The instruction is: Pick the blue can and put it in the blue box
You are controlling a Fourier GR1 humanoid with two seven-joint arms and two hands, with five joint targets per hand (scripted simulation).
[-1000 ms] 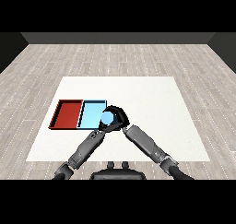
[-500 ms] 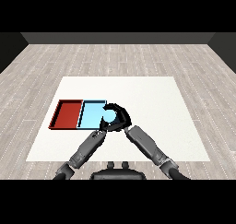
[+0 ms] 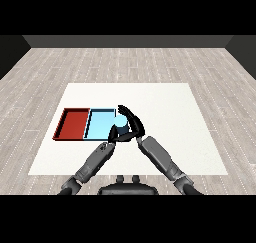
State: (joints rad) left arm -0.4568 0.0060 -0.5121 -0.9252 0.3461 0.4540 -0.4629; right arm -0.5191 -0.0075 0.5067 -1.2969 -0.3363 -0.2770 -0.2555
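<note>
Since a second ago, the can has moved a little further up and to the right, so the can now sits just beside the right edge of the blue tray (image 3: pixel 99 125) rather than over it. The right hand's fingers (image 3: pixel 131 116) are straightened out, open to the right of the can, with the pale blue top and near side showing. Whether the can rests on the tabletop or hangs above it cannot be told. The left hand (image 3: pixel 113 134) lies just below the can at the tray's near right corner; whether its fingers are open or curled cannot be told. The red tray (image 3: pixel 72 123) touches the blue tray's left side on the white tabletop (image 3: pixel 170 112).
</note>
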